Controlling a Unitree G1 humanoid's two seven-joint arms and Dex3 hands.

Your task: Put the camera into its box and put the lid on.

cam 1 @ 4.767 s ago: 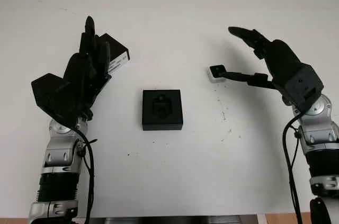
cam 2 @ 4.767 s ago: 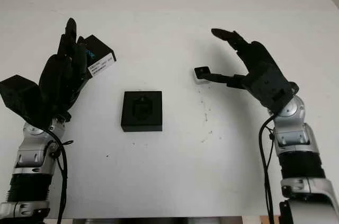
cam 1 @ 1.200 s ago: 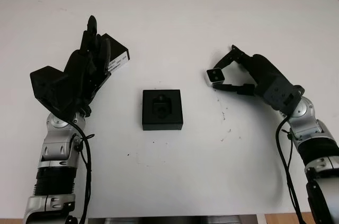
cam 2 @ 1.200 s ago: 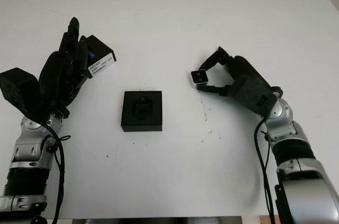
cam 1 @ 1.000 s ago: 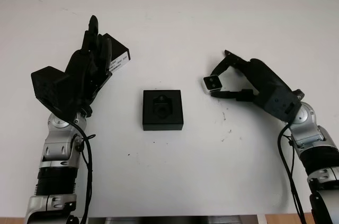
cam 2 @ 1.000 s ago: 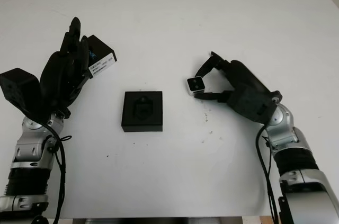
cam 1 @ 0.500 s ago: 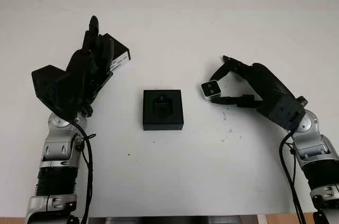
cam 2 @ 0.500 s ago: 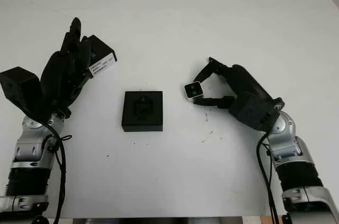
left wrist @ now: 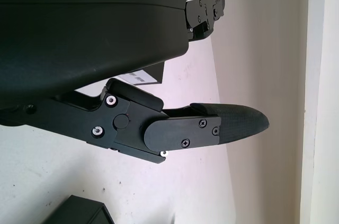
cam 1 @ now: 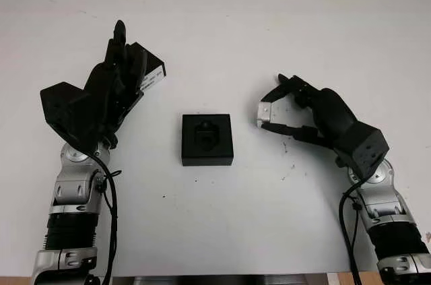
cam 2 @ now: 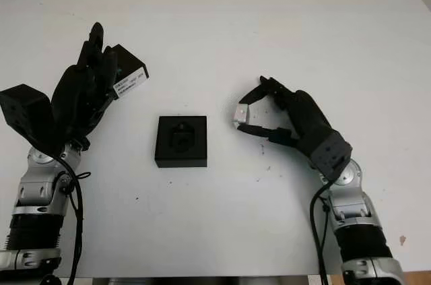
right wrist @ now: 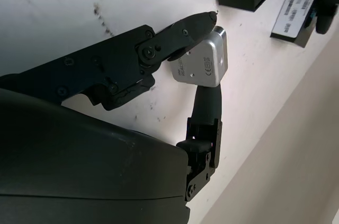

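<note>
silver camera (right wrist: 202, 64) sat pinched in the right hand (cam 1: 316, 113), beside the box (cam 1: 207, 139); small, rigid, likely slick, best held by its flat sides; left hand (cam 1: 108, 93) open by the lid (cam 1: 149, 69)

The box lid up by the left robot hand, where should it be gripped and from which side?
Grip the lid across its two long side walls, coming down from above. It lies tilted on the table, labelled end towards the box. The left robot hand is open just beside it; the right robot hand holds the camera.
</note>
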